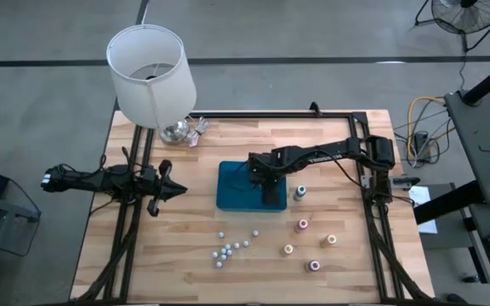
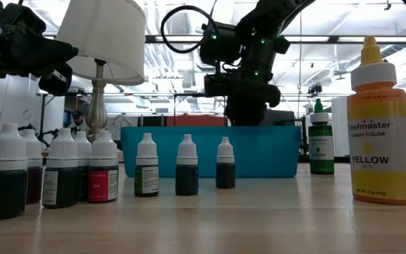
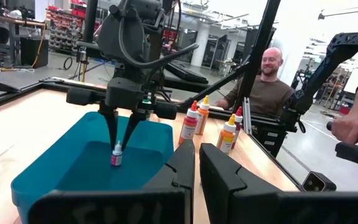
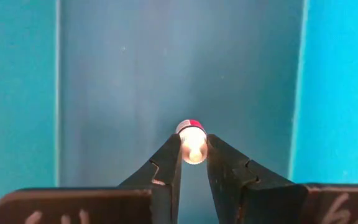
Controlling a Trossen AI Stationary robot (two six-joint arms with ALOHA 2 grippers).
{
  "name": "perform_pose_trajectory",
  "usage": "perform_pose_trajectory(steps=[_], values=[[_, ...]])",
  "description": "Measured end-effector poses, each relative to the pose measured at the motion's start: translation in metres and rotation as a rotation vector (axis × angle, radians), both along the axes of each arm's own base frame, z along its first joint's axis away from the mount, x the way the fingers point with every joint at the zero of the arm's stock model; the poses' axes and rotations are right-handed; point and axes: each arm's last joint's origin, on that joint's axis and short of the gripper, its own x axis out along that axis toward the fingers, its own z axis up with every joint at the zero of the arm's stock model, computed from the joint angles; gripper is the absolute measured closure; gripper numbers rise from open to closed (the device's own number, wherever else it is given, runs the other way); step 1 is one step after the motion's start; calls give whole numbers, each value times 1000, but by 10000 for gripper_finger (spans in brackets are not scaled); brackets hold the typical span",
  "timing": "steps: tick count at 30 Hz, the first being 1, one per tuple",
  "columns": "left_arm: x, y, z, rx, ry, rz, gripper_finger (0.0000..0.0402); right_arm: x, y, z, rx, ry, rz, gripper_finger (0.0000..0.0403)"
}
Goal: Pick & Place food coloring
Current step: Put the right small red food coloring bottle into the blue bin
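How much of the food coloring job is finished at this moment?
Nothing looks finished: the blue tray holds no other bottle. In hand: the right tool grips a small pink-labelled bottle inside the tray. Left: small white-capped bottles and larger ones on the table.

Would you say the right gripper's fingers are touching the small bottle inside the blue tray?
Touching. In the right wrist view, the right gripper has both fingers pressed against the small bottle's white cap, no gap on either side, above the blue tray floor.
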Motion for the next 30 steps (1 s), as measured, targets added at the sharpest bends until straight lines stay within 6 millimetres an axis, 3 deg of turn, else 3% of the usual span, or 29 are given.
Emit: perform_pose_trajectory(steps=[22,30], values=[[0,0,0,0,0,0,402,-2,1,-2,3,7,-4,347],[0,0,0,0,-1,0,402,-3,1,-4,6,20,-3,291]])
